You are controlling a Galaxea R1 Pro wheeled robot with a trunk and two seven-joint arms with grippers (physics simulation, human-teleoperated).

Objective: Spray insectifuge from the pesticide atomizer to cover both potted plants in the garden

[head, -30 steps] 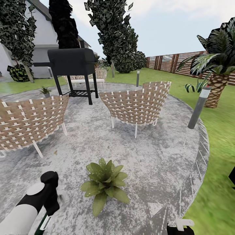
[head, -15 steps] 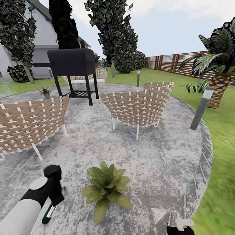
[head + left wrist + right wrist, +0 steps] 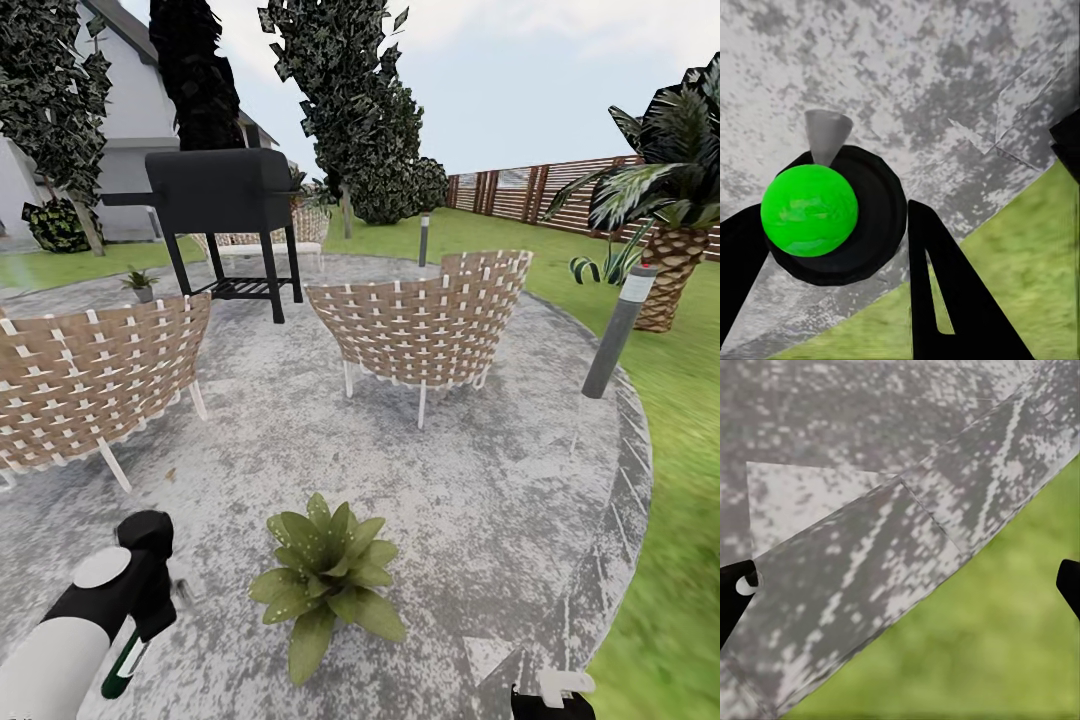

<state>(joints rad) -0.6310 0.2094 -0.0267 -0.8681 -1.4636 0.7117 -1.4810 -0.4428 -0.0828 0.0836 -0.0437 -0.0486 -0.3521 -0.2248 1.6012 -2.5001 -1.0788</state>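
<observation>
The left gripper (image 3: 832,292) is closed around the spray bottle (image 3: 832,214), whose bright green cap sits between the two black fingers above the grey stone patio (image 3: 945,67). The nearer potted plant (image 3: 325,580) stands on the patio just to the right of this gripper; a second potted plant (image 3: 140,281) sits far ahead beyond a wicker chair (image 3: 85,380). The right gripper (image 3: 900,585) hangs open over the patio's edge and grass (image 3: 990,660).
</observation>
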